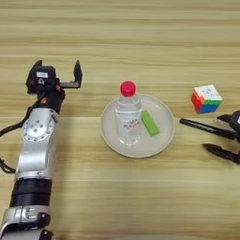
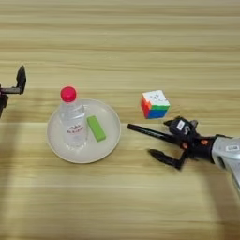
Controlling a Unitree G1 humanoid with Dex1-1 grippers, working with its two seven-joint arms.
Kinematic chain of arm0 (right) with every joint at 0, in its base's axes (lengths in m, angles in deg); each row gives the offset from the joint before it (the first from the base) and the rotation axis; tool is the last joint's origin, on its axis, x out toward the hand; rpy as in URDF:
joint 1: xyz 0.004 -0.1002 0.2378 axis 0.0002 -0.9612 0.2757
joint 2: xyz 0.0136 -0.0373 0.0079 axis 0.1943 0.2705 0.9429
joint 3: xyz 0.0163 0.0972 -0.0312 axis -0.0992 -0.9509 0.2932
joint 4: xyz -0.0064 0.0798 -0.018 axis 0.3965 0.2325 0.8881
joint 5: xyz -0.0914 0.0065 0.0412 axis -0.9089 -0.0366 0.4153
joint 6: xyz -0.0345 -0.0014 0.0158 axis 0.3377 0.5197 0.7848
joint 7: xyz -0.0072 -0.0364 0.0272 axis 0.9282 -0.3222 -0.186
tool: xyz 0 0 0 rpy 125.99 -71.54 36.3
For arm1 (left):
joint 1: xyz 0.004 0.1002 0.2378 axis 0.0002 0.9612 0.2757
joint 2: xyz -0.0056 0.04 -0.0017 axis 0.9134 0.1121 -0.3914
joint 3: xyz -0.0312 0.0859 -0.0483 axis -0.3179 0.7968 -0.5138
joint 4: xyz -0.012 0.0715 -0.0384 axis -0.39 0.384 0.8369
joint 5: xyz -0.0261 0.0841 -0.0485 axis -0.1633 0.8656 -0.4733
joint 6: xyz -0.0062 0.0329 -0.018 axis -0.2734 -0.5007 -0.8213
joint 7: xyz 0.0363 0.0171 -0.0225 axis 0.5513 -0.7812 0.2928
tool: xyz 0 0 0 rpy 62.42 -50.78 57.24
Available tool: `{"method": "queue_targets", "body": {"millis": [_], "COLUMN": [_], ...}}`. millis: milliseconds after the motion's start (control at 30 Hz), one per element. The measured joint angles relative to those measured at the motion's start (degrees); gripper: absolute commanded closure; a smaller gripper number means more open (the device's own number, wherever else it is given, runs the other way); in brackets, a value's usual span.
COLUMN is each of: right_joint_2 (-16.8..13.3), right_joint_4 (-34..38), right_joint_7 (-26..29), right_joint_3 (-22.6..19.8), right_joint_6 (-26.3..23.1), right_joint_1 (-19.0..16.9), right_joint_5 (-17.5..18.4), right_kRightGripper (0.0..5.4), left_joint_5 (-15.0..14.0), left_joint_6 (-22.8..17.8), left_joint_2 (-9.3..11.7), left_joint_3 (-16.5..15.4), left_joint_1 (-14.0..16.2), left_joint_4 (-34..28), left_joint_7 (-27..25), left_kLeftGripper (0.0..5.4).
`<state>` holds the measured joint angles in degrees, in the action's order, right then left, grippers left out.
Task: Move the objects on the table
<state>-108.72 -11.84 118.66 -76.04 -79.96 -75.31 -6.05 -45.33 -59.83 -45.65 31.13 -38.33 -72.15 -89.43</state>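
Bottle point(image 1: 128, 114) and green block point(image 1: 150, 123) sit on the plate point(image 1: 110, 136); cube point(image 2: 155, 104) waits on the table point(image 1: 140, 42) beside the right gripper point(image 2: 139, 139), jaws wide; left gripper point(image 1: 57, 66) idle, jaws wide.

1. The counter point(image 1: 117, 37) under me is light-brown wood with long plank grain and a smooth, low sheen
2. The bottle point(image 1: 128, 119) is clear, glossy plastic; its red cap point(image 1: 128, 88) looks like smooth plastic
3. The plate point(image 1: 161, 138) looks smooth and pale, faintly glossy
4. The green block point(image 1: 150, 123) has a flat matt face
5. The puzzle cube point(image 2: 154, 104) shows slick coloured plastic tiles
6. My left arm point(image 1: 37, 140) wears brushed silver metal, and my right gripper point(image 2: 147, 140) has matt black fingers
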Motion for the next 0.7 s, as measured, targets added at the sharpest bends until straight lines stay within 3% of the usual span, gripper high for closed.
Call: {"method": "queue_targets", "body": {"millis": [400, 700], "right_joint_2": [6.88, 12.55], "right_joint_4": [7.73, 8.69], "right_joint_7": [-10.75, -18.56], "right_joint_3": [-7.29, -8.02], "right_joint_6": [-4.73, -5.01], "right_joint_1": [-1.39, -0.77], "right_joint_5": [5.32, 5.41], "right_kRightGripper": [0.02, 0.02], "left_joint_5": [0.04, 0.05], "left_joint_6": [0.63, 1.86], "left_joint_2": [0.00, 0.01], "left_joint_3": [-0.06, -0.11], "left_joint_1": [-0.01, -0.07], "left_joint_4": [1.30, 2.46], "left_joint_7": [0.06, 0.10], "left_kLeftGripper": [0.00, 0.00]}}
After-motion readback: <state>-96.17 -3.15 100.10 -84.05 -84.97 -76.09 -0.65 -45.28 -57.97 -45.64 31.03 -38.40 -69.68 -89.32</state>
